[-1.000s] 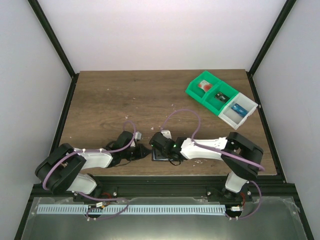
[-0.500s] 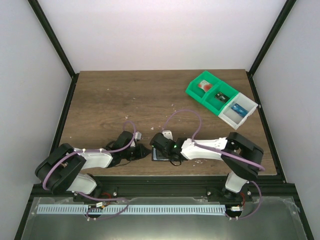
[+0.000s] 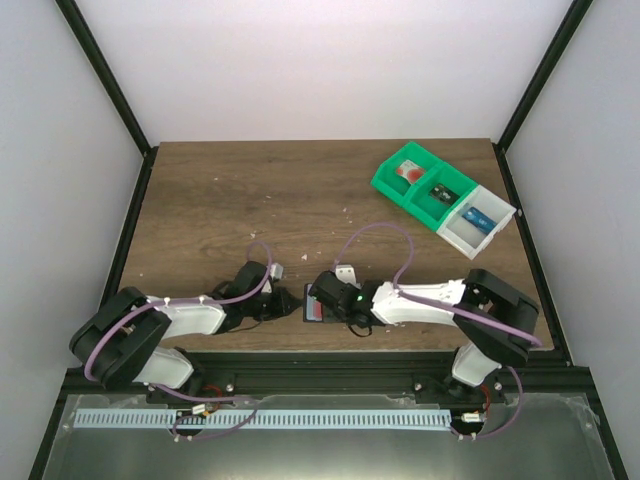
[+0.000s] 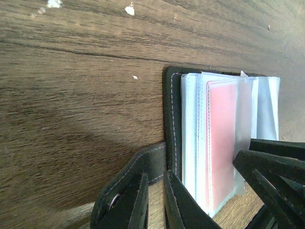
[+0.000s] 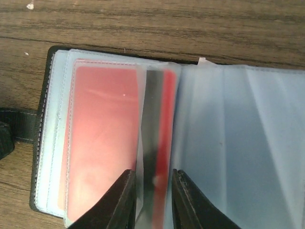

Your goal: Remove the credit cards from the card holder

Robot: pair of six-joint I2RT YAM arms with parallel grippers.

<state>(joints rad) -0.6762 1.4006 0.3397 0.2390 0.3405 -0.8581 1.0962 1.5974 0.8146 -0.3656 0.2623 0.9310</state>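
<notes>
The card holder [image 3: 312,309] lies open near the table's front edge, its dark stitched rim [image 4: 171,119] framing clear sleeves. One red credit card [image 5: 102,138] rests flat in a sleeve. A second red card with a dark stripe [image 5: 162,143] stands on edge in a lifted sleeve leaf, and my right gripper [image 5: 153,191] is closing on that leaf, one finger on each side. My left gripper [image 4: 156,200] sits at the holder's left edge, jaws nearly together on the black strap tab [image 4: 143,162]. Seen from above, the two grippers [image 3: 290,303] [image 3: 322,300] are a short way apart at the holder.
A green two-compartment bin [image 3: 425,188] and a white bin [image 3: 478,220] with small items stand at the back right. Pale crumbs [image 4: 129,8] dot the wood. The table's front edge [image 3: 330,347] runs just below the holder.
My right gripper's jaws have narrowed onto the raised sleeve leaf, and the right arm has shifted slightly to the right. The left gripper has stayed put.
</notes>
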